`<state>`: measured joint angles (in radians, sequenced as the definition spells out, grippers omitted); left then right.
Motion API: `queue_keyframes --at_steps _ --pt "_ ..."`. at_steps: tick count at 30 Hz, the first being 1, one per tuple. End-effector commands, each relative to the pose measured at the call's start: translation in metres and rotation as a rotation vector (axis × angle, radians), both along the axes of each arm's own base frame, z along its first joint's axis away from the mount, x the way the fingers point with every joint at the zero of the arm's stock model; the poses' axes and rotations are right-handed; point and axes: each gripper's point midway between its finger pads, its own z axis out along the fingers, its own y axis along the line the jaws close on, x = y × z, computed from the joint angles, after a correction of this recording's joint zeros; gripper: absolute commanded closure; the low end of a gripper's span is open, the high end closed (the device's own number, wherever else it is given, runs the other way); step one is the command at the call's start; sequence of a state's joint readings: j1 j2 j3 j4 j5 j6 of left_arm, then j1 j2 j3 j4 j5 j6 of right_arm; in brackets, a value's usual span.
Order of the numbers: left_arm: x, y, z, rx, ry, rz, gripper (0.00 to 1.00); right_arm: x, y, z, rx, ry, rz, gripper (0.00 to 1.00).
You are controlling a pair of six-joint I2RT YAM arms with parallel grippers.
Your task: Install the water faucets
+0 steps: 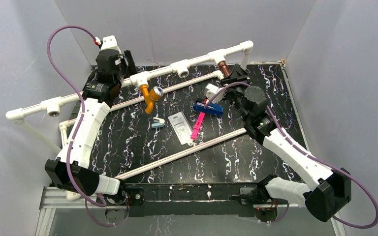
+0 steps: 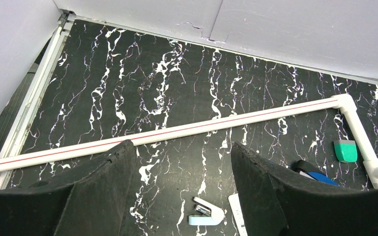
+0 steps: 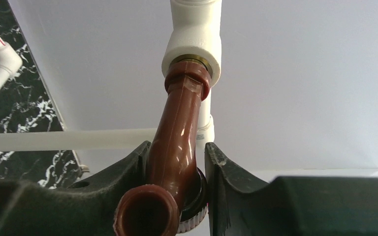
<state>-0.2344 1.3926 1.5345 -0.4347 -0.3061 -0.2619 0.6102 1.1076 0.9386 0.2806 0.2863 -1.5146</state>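
Status: the orange plastic tap with silvery round knob [image 1: 150, 96] looks seated in its white pipe tee [image 1: 140, 78], at 11 o'clock on the black marbled desk [image 1: 142, 147]. No claw is on it. I'd call that one done.

The dark brown plastic tap [image 3: 179, 108] is at 1 o'clock on the desk. Its inlet end sits inside the brass-ringed white tee socket [image 3: 192, 46] on the back rail. The right claw [image 3: 178, 147] is clamped narrow around the tap body, just above the spout. Can't tell if the thread is fully home. My read: final tightening, then let go.

Orientation:
- **Brown tap, right wrist view:** long axis runs 12 to 7 o'clock, with the inlet at 12 in the tee. The open spout mouth at 7 faces the camera.
- **Orange tap, top view:** axis runs from the tee at 11 towards 5, spout end towards the near edge. The knob sits off its 2 o'clock side.

The left claw [image 2: 182, 146] is wide with nothing between the fingers. It hangs over the desk at far left, above a white red-striped pipe [image 2: 177, 130]. It looks idle.

Remaining: confirm the brown tap is seated, then release. Another open tee socket [image 1: 182, 70] sits on the rail, but no third tap is visible.
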Motion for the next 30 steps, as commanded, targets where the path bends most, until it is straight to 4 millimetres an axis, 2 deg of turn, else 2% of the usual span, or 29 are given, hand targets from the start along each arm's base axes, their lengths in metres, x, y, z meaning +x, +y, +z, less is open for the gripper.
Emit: queue_keyframes --at_steps 1,7,9,13,17,23,30 --pt "-0.033 -0.008 -0.071 0.058 0.279 -0.061 0.30 -0.004 -0.003 0.003 0.206 0.059 -0.017 0.99" --pt "-0.034 -0.008 -0.070 0.058 0.277 -0.061 0.30 -0.007 0.011 -0.003 0.574 0.223 0.024 0.99" --pt "-0.035 -0.007 -0.069 0.058 0.275 -0.061 0.30 -0.009 0.019 -0.005 0.739 0.303 0.047 0.99" --pt "-0.035 -0.009 -0.069 0.058 0.275 -0.064 0.30 -0.019 0.040 0.004 1.142 0.480 0.116 0.99" --pt "-0.035 -0.009 -0.067 0.058 0.272 -0.064 0.30 -0.025 0.055 0.006 1.455 0.619 0.147 0.99" --pt "-0.038 -0.008 -0.066 0.061 0.270 -0.064 0.30 -0.030 0.067 0.013 1.826 0.773 0.149 0.99" --pt "-0.040 -0.007 -0.065 0.061 0.268 -0.062 0.30 -0.035 0.067 0.025 2.289 0.905 0.179 0.99"
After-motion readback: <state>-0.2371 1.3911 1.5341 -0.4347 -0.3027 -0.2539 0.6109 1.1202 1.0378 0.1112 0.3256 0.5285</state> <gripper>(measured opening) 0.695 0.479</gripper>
